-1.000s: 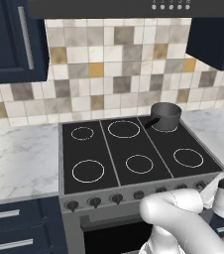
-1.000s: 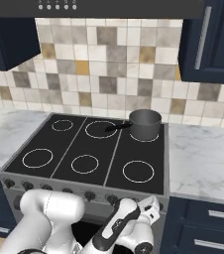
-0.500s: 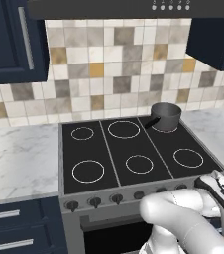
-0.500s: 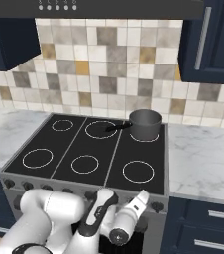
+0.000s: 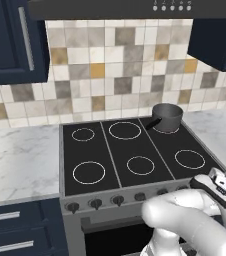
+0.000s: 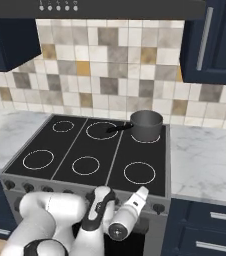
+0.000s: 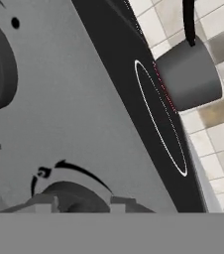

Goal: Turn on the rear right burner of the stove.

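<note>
Right base view first: over the last second the arm's hand has shifted left and rolled in front of the stove (image 6: 85, 145), from near the front panel's right end towards the knobs right of its middle; the wrist's round end cap now faces the camera; I judge this as the final approach to a knob at the right of the row, with no knob turned yet.

The stove is the biggest thing: glossy black glass in three panels with six thin white rings, over a matte grey metal front carrying a row of dark round knobs; pale veined marble counter (image 5: 20, 155) flanks it, and a backsplash (image 5: 115, 65) of small square tiles in grey, beige and ochre rises behind.

The rear right burner (image 6: 146, 140) lies at the back of the right panel, mostly hidden under the dark grey saucepan (image 6: 146, 125), a smooth cylinder with a straight black handle pointing left.

In the hand view a dark round knob (image 7: 74, 196) sits just before the gripper (image 7: 79, 204), with curved markings printed above it; only blurred grey stubs of the fingers (image 7: 39, 203) show, so I cannot tell how wide they stand or whether they touch the knob.
</note>
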